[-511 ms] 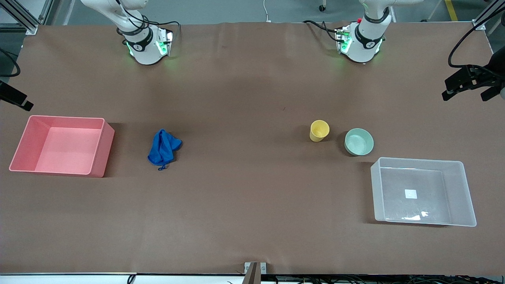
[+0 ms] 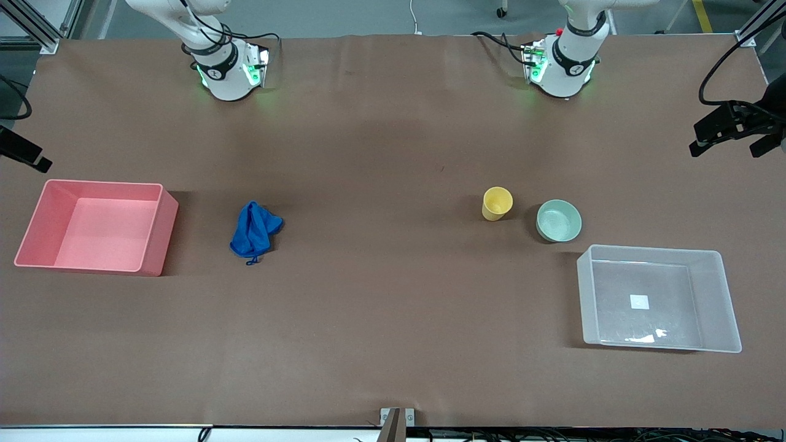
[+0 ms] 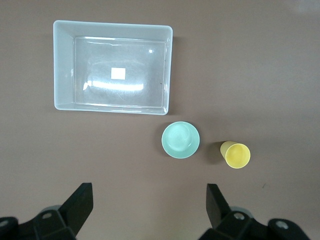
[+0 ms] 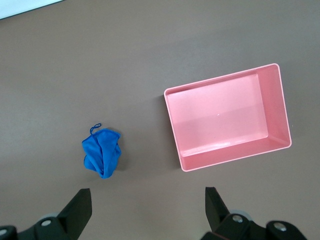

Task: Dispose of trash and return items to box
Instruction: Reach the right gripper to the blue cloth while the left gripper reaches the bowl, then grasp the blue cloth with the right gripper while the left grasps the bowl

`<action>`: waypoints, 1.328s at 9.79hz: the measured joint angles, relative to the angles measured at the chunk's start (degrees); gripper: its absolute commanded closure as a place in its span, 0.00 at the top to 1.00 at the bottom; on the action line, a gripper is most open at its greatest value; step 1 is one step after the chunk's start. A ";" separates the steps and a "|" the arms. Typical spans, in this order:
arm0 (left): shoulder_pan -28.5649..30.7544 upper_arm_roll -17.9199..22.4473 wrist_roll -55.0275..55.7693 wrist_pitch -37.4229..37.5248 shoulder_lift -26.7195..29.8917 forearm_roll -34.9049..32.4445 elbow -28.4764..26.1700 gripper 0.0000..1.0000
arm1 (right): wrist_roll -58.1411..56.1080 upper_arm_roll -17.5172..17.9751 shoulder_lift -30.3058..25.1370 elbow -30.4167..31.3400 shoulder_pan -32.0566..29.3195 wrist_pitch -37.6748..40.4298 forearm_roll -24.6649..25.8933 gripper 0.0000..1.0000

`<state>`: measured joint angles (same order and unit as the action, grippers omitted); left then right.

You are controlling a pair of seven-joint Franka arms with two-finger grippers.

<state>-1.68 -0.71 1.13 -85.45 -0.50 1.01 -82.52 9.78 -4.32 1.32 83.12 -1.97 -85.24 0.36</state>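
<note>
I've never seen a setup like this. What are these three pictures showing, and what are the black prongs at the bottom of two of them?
These are two robot arms at a brown table. The wide picture looks down from across the table; the arms' white bases stand along its top edge. The other two pictures come from cameras on the arms' wrists, looking straight down.

The black prongs are each arm's pincer. The left pincer is open, up over the table by a yellow cup, a green bowl and a clear box. The right pincer is open too, up by a blue cloth and a pink bin.

Nothing is held. Both containers have nothing in them, so the tidying has not started.
</note>
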 measured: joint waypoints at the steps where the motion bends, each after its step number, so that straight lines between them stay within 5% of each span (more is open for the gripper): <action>1: 0.04 0.12 0.00 0.00 0.01 0.00 -0.06 1.00 | -0.05 0.03 0.00 -0.01 0.01 0.00 0.00 1.00; 4: 0.15 0.15 0.00 -0.87 -0.09 0.00 -2.77 1.00 | -0.30 2.08 0.27 0.09 0.38 0.05 0.01 1.00; 6: 0.13 0.12 0.01 -8.16 0.28 0.00 -10.52 1.00 | 2.23 7.17 1.36 2.48 1.59 -1.68 1.11 1.00; 8: 0.07 0.05 0.01 -18.13 1.68 0.03 -21.67 1.00 | 8.58 9.26 3.43 11.28 5.79 -11.11 2.07 1.00; 13: 0.04 -0.19 0.01 -42.84 3.46 0.03 -46.65 0.98 | 9.91 9.42 7.84 42.23 8.53 -49.36 2.23 1.00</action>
<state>-1.63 -0.90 1.14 -128.29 2.96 1.05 -129.17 19.69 5.10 9.16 125.35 6.57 -134.60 2.60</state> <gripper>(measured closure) 0.004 0.000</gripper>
